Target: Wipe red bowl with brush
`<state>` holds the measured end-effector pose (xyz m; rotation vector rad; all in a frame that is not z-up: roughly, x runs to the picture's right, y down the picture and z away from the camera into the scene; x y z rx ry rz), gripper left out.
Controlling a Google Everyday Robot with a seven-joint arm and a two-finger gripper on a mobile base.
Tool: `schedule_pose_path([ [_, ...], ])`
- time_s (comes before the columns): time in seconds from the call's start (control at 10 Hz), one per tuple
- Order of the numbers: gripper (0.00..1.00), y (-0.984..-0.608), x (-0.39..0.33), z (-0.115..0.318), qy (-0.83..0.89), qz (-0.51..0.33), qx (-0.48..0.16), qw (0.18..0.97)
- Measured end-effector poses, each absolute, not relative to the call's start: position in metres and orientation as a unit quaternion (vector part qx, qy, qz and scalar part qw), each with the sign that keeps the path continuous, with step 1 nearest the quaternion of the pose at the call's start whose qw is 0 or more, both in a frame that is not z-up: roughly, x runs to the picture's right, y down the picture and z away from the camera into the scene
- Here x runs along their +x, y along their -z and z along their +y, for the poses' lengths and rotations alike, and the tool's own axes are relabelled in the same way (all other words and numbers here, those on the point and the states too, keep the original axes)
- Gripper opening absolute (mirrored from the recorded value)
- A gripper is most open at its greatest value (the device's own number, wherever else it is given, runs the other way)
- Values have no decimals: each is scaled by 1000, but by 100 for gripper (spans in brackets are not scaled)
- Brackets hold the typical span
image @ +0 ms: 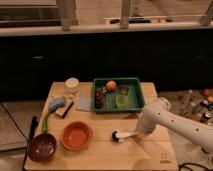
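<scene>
The red bowl (76, 135) sits empty on the wooden table (150, 157), front left of centre. The brush (121, 136) lies low over the table to the right of the bowl, with its dark round head pointing left and its slim white handle running right. My gripper (138, 133), at the end of the white arm (170, 122) coming in from the right, is closed on the right end of the handle. The brush head is a short gap away from the bowl's rim and does not touch it.
A dark maroon bowl (42, 146) stands front left. A green-handled brush with a grey-blue head (56, 104) lies at the left. A white cup (72, 84) is at the back. A green tray (137, 95) behind holds an orange (111, 85) and a green cup (121, 101).
</scene>
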<state>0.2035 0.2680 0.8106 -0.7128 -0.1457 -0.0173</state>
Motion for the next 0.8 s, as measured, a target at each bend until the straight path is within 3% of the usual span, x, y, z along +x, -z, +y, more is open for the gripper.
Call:
schedule_pose_path([
  [0.8, 0, -770, 203, 229, 20, -55, -339, 939],
])
